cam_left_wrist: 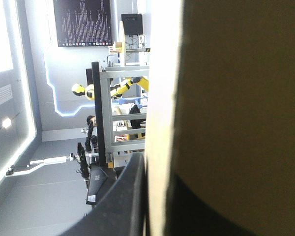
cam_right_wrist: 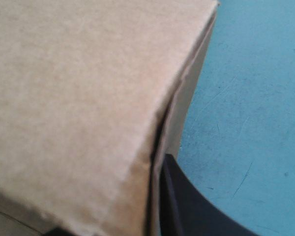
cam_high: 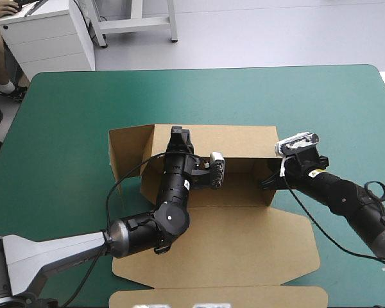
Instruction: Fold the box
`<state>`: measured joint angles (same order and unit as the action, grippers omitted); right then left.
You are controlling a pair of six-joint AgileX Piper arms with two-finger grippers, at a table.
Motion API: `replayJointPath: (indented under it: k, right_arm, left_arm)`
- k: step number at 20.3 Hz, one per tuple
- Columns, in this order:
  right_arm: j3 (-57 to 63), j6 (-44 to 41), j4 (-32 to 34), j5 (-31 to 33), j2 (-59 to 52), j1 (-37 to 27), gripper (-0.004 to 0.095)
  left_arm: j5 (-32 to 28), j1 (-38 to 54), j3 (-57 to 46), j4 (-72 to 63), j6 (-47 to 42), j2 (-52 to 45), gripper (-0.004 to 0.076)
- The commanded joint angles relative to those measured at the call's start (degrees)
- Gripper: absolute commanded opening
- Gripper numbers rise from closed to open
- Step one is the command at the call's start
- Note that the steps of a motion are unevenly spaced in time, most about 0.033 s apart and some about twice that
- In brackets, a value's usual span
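The brown box [cam_high: 244,144] stands in the middle of the teal-green cover with its far and side walls raised and its lid [cam_high: 244,244] flat toward the near side. My left gripper [cam_high: 178,138] sits on the top edge of the far wall. In the left wrist view the board [cam_left_wrist: 236,98] runs edge-on, with one black finger [cam_left_wrist: 123,196] beside it and the other showing in front of its face. My right gripper [cam_high: 271,178] is at the right wall. There the board [cam_right_wrist: 78,88] fills the space between the fingers, and one finger [cam_right_wrist: 187,206] shows on the outer side.
A side flap [cam_high: 125,151] of the box juts out at the left. The lid's tuck flap [cam_high: 218,296] reaches the table's near edge. Teal-green cover [cam_high: 212,96] stretches from the box to the far edge and lies beside the right wall [cam_right_wrist: 250,98].
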<state>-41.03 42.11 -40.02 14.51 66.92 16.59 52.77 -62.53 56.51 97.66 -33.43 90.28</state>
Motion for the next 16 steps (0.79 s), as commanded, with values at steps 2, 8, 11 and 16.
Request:
replayJointPath:
  k: [2, 8, 11, 16]
  right_arm:
    - [-2.6, 1.9, 0.1, -4.6, 2.0, 0.3, -0.0014]
    - [-11.2, 1.3, 0.1, -5.3, 9.8, 0.3, -0.0014]
    - [-14.8, 1.2, -0.1, -5.3, 13.1, 0.3, -0.0014]
    - [-17.0, -0.4, -0.6, -5.9, 16.2, 0.3, -0.0015]
  left_arm:
    - [1.9, -0.1, 1.9, 5.6, -3.6, -2.4, 0.0166]
    - [6.9, -2.3, 1.9, 5.6, -4.7, -2.4, 0.043]
    - [8.7, -6.3, 1.9, 5.6, -4.7, -2.4, 0.043]
    - [11.7, -12.6, 1.9, 5.6, -4.7, -2.4, 0.043]
